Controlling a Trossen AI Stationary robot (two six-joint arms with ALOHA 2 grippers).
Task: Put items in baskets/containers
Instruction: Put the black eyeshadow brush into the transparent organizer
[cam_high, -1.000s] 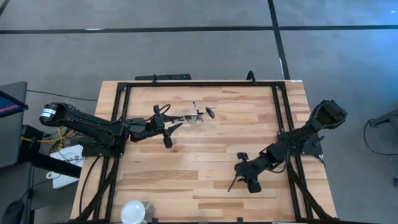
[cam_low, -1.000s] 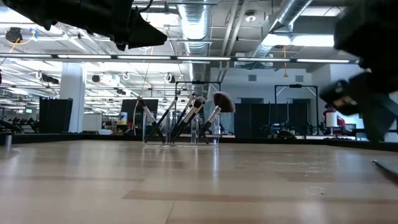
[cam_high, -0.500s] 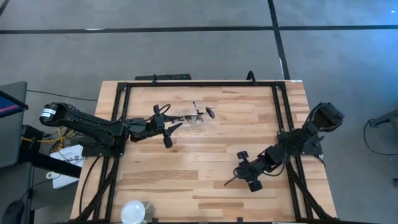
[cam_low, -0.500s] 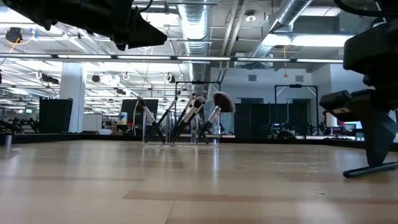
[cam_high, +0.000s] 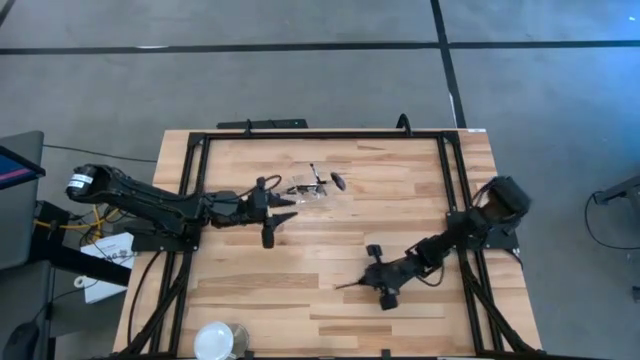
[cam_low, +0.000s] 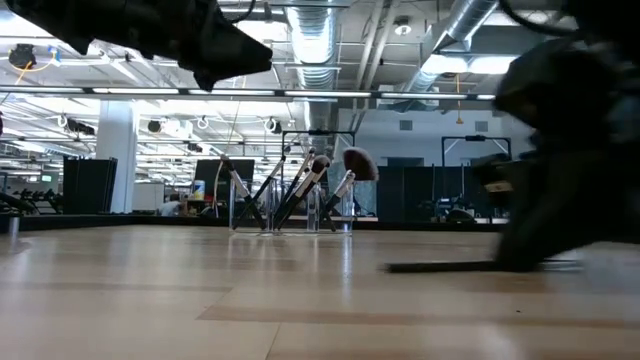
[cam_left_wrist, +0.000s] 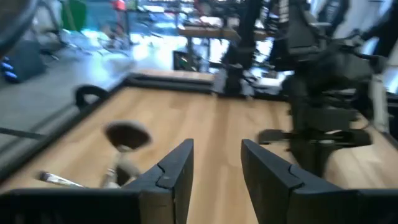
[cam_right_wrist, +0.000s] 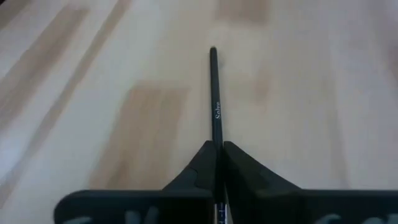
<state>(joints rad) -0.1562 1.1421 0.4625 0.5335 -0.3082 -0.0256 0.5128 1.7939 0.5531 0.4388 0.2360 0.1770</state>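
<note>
Right gripper (cam_high: 372, 283), at the table's (cam_high: 300, 310) 5 o'clock, clamps a brush (cam_right_wrist: 215, 106); lift level toward the clear container (cam_high: 308, 188). Left gripper (cam_left_wrist: 216, 171) open beside it.

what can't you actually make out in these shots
- Brush in the shut right pincer: bristle end hidden behind the fingers in the right wrist view; too thin to read in the high view.
- Right pincer in the low view: a dark blur.
- Clear container: brush count unclear, handles overlap; nearly invisible in the high view.
- Left pincer: open; the brushes beside it are blurred in its wrist view.
</note>
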